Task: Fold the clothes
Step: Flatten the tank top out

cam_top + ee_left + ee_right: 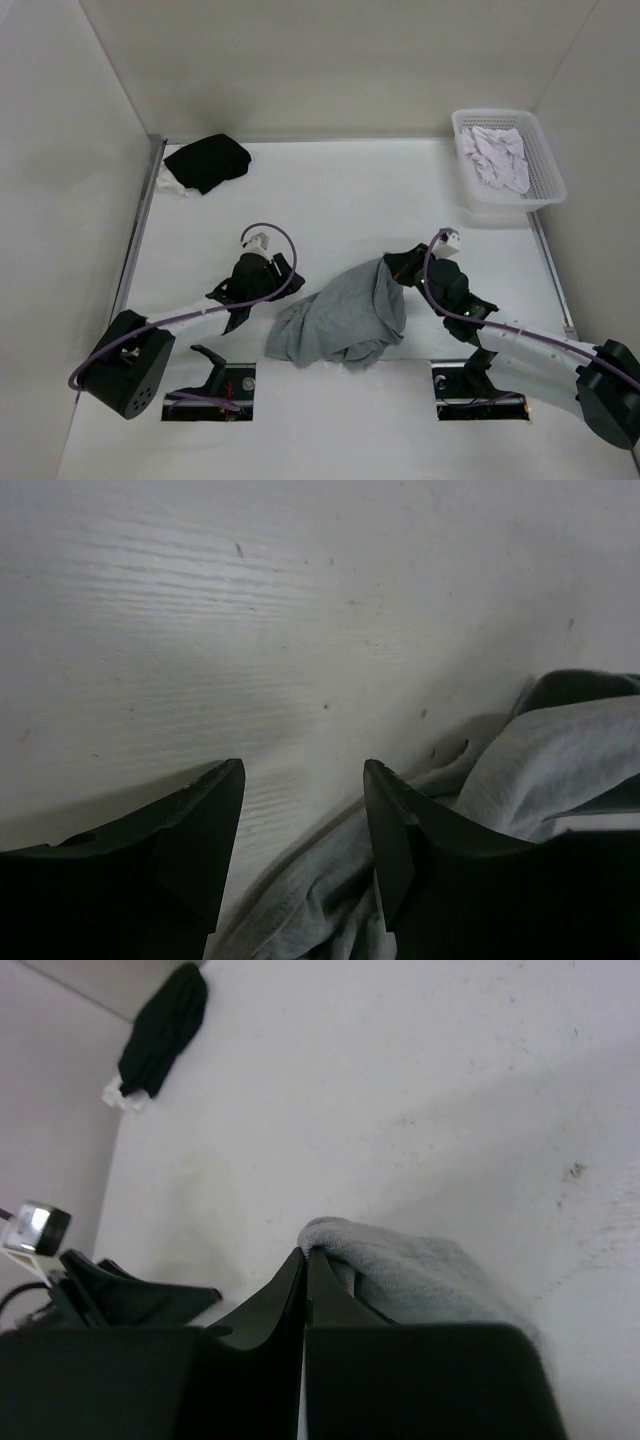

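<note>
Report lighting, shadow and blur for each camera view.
Top external: even, soft light, sharp, faint shadows around the grey T-shirt. Left wrist: dim, the left gripper dark and blurred, its shadow on the table. Right wrist: the right gripper nearly black, soft-edged; the black garment slightly blurred.

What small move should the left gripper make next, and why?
Probably ease the left gripper onto the edge of the grey T-shirt and close. Its jaws stand open over the table, fabric lying by one finger, while the right gripper pinches another edge.
</note>
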Robot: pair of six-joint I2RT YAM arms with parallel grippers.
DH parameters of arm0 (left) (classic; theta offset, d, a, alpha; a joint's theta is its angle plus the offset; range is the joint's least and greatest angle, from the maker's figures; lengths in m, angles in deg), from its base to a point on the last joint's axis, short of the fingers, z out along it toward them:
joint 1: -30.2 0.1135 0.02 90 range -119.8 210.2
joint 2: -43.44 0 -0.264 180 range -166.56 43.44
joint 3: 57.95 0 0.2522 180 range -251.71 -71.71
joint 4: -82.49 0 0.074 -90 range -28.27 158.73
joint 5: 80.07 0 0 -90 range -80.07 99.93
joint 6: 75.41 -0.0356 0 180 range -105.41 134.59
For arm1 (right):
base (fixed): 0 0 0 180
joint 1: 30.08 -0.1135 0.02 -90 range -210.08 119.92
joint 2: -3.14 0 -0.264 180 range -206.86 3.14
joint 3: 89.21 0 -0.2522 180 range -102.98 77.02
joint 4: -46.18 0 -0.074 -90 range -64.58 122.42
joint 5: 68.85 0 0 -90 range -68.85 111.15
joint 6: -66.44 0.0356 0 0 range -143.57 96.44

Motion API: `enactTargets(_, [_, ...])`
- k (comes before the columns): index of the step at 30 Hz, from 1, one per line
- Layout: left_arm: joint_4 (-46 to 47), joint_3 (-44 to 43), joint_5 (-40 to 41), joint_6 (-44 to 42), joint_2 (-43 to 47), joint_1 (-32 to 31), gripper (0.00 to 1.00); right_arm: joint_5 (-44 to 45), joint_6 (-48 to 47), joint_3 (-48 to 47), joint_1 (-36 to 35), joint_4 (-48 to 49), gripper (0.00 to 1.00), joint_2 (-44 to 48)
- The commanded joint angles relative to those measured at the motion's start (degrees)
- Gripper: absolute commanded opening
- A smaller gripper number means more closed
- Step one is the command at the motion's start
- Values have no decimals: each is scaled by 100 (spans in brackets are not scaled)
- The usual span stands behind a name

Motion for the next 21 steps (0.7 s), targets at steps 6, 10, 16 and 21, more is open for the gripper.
enactTargets(6, [-629, -147, -196, -233, 529, -933, 49, -291, 108, -286, 438, 529, 1, -61])
enactTargets(10, [-585, -96, -786, -207, 766, -1110, 46, -336, -190, -506, 579, 521, 1, -43])
enactTargets(16, [-874, 239, -1085, 83, 1241, -663, 51, -459, -261, -463, 728, 590, 1, -113])
enactTargets(21, [-1199, 160, -1104, 57, 1110, -1057, 22, -547, -270, -392, 825, 599, 2, 27])
